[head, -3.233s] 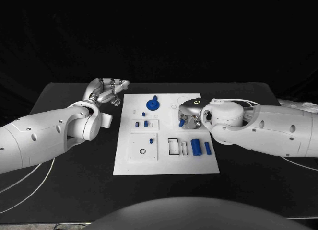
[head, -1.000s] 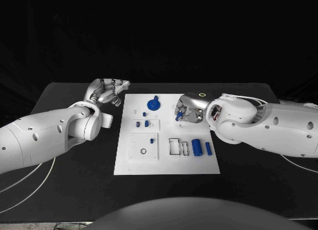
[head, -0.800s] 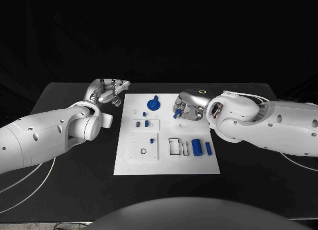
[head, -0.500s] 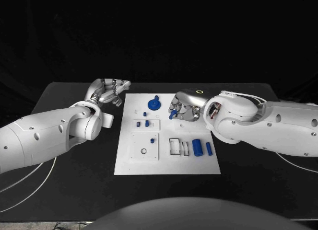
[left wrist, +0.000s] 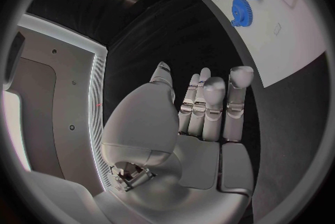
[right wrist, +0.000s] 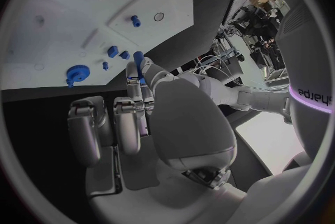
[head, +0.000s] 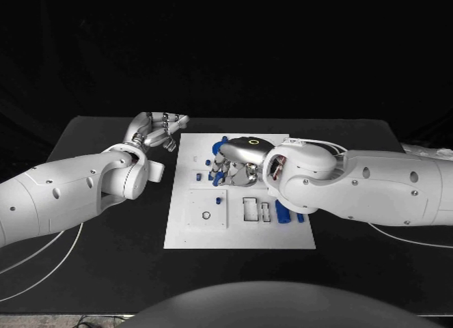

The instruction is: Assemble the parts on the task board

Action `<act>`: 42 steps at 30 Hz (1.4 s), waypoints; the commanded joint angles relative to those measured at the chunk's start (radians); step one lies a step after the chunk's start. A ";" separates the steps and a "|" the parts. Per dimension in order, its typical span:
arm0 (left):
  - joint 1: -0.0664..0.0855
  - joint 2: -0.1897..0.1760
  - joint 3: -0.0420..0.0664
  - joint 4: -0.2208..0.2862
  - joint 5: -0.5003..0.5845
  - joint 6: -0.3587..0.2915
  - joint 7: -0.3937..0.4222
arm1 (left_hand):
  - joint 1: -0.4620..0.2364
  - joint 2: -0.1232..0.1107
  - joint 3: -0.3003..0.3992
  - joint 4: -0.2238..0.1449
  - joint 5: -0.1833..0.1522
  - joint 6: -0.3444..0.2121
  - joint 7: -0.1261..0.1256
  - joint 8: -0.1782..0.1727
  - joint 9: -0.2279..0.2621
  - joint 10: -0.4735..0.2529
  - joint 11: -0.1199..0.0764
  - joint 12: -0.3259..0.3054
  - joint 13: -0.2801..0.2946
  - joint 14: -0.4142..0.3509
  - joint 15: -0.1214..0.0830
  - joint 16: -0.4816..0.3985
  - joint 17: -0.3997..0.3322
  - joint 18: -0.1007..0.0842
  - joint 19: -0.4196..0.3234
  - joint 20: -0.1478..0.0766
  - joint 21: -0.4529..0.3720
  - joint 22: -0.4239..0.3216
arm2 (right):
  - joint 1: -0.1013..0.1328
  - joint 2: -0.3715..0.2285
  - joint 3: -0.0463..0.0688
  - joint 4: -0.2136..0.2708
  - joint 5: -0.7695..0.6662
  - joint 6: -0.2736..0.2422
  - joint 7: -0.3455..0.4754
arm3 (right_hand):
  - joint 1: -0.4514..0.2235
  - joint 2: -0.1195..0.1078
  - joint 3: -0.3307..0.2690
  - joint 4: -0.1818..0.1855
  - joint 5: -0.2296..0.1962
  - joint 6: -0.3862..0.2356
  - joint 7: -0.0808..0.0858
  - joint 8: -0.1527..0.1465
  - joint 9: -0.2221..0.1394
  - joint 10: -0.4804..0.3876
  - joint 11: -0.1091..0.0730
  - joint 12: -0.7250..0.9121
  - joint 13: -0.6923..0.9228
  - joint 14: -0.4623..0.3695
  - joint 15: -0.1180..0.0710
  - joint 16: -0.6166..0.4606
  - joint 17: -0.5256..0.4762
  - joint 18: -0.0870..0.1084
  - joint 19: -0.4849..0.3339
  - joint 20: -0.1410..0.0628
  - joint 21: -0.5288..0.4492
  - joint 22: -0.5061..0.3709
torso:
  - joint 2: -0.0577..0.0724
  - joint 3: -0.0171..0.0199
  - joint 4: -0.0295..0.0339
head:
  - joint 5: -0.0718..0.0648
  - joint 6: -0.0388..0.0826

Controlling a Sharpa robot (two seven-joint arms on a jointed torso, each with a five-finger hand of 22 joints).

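Peg (right wrist: pixel 138 59) pinched in my right hand (head: pixel 234 164), long axis along the fingers, above the task board (head: pixel 236 236); my left hand (left wrist: pixel 202 106), spread, waits farther off

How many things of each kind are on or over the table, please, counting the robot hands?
Small blue plastic parts: 8
Small black ring: 1
White flat task board: 1
Silver robot hands: 2, left robot hand and right robot hand, which holds one blue part
Total: 12

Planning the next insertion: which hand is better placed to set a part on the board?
Right. The right hand already holds a blue part above the task board; the left hand hangs beside it, off the board.
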 commanded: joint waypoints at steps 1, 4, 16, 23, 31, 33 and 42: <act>0.000 0.002 0.001 0.002 0.000 0.011 0.005 | 0.000 0.008 -0.006 -0.001 0.005 -0.006 -0.001 0.003 0.000 -0.003 -0.005 -0.001 0.001 -0.009 0.001 -0.004 -0.002 0.012 -0.010 0.001 -0.007 -0.001 | -0.008 0.017 0.000 -0.009 -0.013 0.041 0.035 | 0.008 0.002 0.007 0.001 0.006 0.013 0.021 -0.005 0.014 -0.003 0.004 -0.006 -0.001 0.106 0.007 0.004 0.263 -0.007 0.105 0.006 0.005 0.263 | 0.000 -0.0009 0.0002 | 0.002 0.000; 0.000 0.002 0.001 0.003 0.000 0.010 0.005 | 0.000 0.008 -0.006 -0.001 0.005 -0.006 -0.001 0.003 0.000 -0.003 -0.005 -0.001 0.001 -0.009 0.001 -0.004 -0.002 0.012 -0.010 0.001 -0.007 -0.001 | -0.018 0.037 0.000 -0.017 -0.017 0.053 0.044 | 0.008 0.002 0.007 0.001 0.006 0.013 0.021 -0.005 0.014 -0.003 0.004 -0.006 -0.001 0.106 0.007 0.004 0.263 -0.007 0.105 0.006 0.005 0.263 | 0.001 -0.0007 0.0006 | 0.005 0.000; 0.000 -0.001 0.001 0.011 0.000 0.008 0.007 | 0.001 0.008 -0.007 -0.001 0.007 -0.007 -0.001 0.003 0.000 -0.003 -0.005 -0.001 0.001 -0.009 0.001 -0.004 -0.001 0.011 -0.009 0.001 -0.005 0.000 | -0.071 0.088 0.000 -0.047 -0.086 0.098 0.061 | 0.012 0.003 0.010 -0.001 0.006 0.009 0.025 -0.009 0.013 -0.008 0.007 -0.006 -0.001 0.106 0.010 0.004 0.263 -0.007 0.105 0.009 0.005 0.263 | 0.003 -0.0012 0.0049 | 0.002 0.000; 0.001 -0.003 0.001 0.012 0.000 0.008 0.007 | 0.001 0.008 -0.007 -0.001 0.007 -0.007 -0.001 0.003 0.000 -0.003 -0.005 -0.001 0.001 -0.009 0.001 -0.004 -0.001 0.011 -0.009 0.001 -0.005 0.000 | -0.080 0.089 0.000 -0.051 -0.108 0.133 0.063 | 0.011 0.002 0.010 -0.001 0.006 0.009 0.025 -0.009 0.013 -0.010 0.007 -0.006 -0.001 0.106 0.010 0.004 0.263 -0.007 0.105 0.009 0.005 0.263 | 0.002 -0.0002 0.0016 | 0.001 0.000; 0.000 -0.003 0.001 0.010 0.000 0.010 0.008 | 0.002 0.009 -0.008 -0.001 0.010 -0.007 -0.001 0.003 0.000 -0.003 -0.005 -0.001 0.001 -0.009 0.001 -0.005 -0.002 0.011 -0.010 0.001 -0.005 0.000 | -0.090 0.103 -0.001 -0.058 -0.139 0.147 0.067 | 0.012 0.002 0.010 -0.001 0.006 0.008 0.025 -0.010 0.013 -0.010 0.008 -0.006 -0.001 0.106 0.011 0.004 0.263 -0.007 0.105 0.010 0.005 0.263 | 0.003 0.0001 0.0023 | -0.003 0.000; 0.000 -0.003 0.001 0.011 0.000 0.011 0.008 | 0.002 0.009 -0.008 -0.001 0.010 -0.007 -0.001 0.003 0.000 -0.003 -0.005 -0.001 0.001 -0.009 0.001 -0.005 -0.002 0.011 -0.010 0.001 -0.005 0.000 | -0.093 0.105 -0.001 -0.058 -0.149 0.148 0.066 | 0.012 0.002 0.010 -0.001 0.006 0.008 0.025 -0.010 0.013 -0.010 0.008 -0.006 -0.001 0.106 0.011 0.004 0.263 -0.007 0.105 0.010 0.005 0.263 | 0.003 0.0001 0.0030 | -0.002 0.000; 0.000 -0.007 0.001 0.013 0.000 0.008 0.007 | 0.002 0.009 -0.008 -0.001 0.010 -0.007 -0.001 0.003 0.000 -0.003 -0.005 -0.001 0.001 -0.009 0.001 -0.005 -0.002 0.011 -0.010 0.001 -0.005 0.000 | -0.096 0.111 -0.001 -0.058 -0.169 0.160 0.063 | 0.012 0.002 0.011 -0.002 0.006 0.007 0.025 -0.011 0.012 -0.012 0.008 -0.006 -0.001 0.106 0.011 0.004 0.263 -0.007 0.105 0.010 0.005 0.263 | 0.003 -0.0004 0.0030 | -0.003 0.000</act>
